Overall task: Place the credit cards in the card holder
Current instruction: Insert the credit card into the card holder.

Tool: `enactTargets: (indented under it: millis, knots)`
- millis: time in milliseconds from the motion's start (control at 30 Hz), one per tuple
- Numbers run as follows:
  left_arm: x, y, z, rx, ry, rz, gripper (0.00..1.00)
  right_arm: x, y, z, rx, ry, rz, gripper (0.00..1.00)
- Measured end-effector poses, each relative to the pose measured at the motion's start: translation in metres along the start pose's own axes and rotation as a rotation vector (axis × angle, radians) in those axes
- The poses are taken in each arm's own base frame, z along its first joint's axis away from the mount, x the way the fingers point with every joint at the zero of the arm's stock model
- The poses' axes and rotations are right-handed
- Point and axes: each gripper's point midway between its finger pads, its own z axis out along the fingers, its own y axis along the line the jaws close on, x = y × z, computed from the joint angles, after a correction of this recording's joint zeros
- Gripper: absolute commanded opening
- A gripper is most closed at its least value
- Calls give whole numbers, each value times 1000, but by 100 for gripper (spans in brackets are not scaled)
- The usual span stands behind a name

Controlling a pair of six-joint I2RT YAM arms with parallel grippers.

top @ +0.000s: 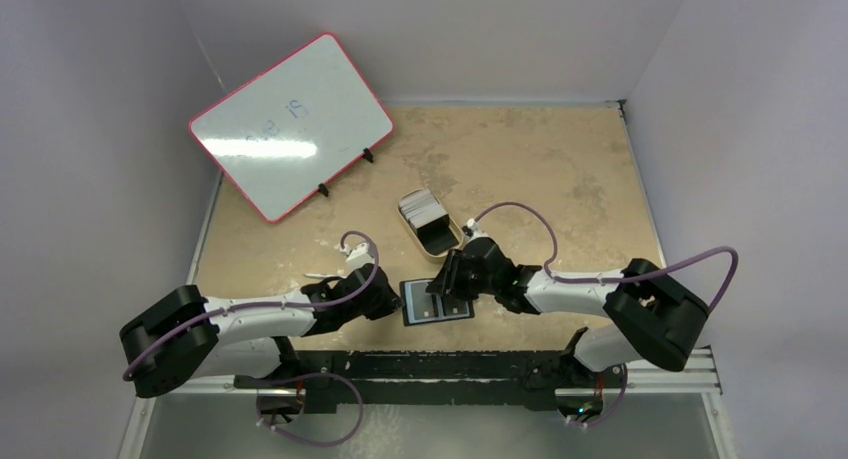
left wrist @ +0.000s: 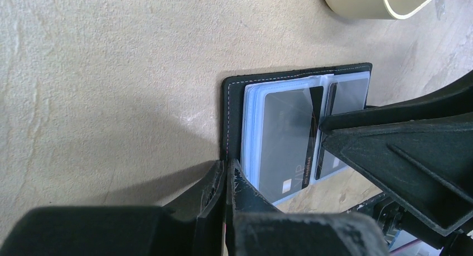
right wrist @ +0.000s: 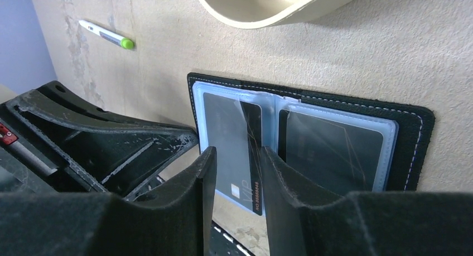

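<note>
The card holder (top: 452, 312) lies open near the table's front edge, a black cover (left wrist: 234, 100) with clear bluish sleeves (right wrist: 393, 150). A grey credit card (right wrist: 228, 133) marked VIP sits in the left sleeve, all the way in. A second dark card (right wrist: 329, 150) fills the right sleeve. My left gripper (left wrist: 228, 165) is shut on the holder's left cover edge (top: 397, 301). Over the VIP card my right gripper (right wrist: 237, 155) stands open, one finger on each side of it (top: 448, 282). More whitish credit cards (top: 420, 205) are stacked in the tin.
A tan oval tin (top: 440, 237) stands just beyond the holder, its rim (right wrist: 268, 13) close to my right gripper. A pen (right wrist: 106, 34) lies left of the holder. A pink-framed whiteboard (top: 290, 124) is propped at the back left.
</note>
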Motion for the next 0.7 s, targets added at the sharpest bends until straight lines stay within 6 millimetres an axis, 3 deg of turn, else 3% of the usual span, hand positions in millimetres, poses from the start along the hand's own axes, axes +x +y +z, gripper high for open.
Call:
enactTargets:
  millis: [700]
  knots:
    - [-4,3,1,-31,-3,17,0,4,5,9,5,21,-35,26]
